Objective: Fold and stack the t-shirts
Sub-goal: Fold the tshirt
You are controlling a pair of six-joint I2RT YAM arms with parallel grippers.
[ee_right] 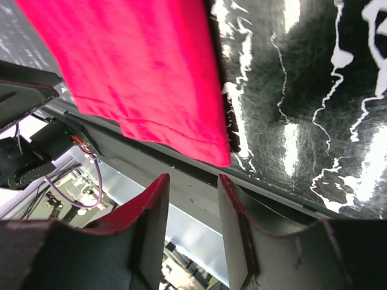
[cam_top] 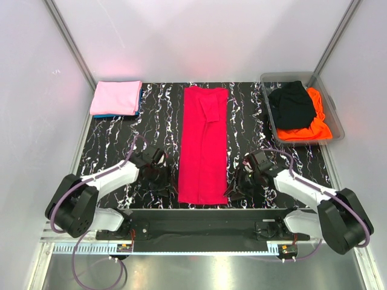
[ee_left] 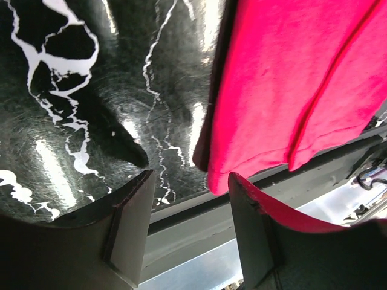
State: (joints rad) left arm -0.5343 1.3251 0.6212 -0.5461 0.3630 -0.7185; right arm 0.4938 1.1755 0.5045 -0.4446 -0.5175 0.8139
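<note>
A crimson-red t-shirt (cam_top: 204, 145) lies folded into a long narrow strip down the middle of the table. My left gripper (cam_top: 162, 181) is low beside its near left corner, and my right gripper (cam_top: 237, 186) is beside its near right corner. In the left wrist view the left gripper (ee_left: 190, 178) is open and holds nothing, with the shirt's hem corner (ee_left: 290, 78) just past its right fingertip. In the right wrist view the right gripper (ee_right: 192, 179) is also open and holds nothing, with the shirt's corner (ee_right: 139, 60) just beyond. A folded light pink t-shirt (cam_top: 116, 96) rests on a blue one (cam_top: 109, 115) at the back left.
A clear plastic bin (cam_top: 334, 118) at the back right holds a black t-shirt (cam_top: 293, 104) and a bright orange one (cam_top: 314, 127). The black marbled table (cam_top: 157, 109) ends at a metal rail (cam_top: 199, 220) right behind both grippers. White walls close in the sides.
</note>
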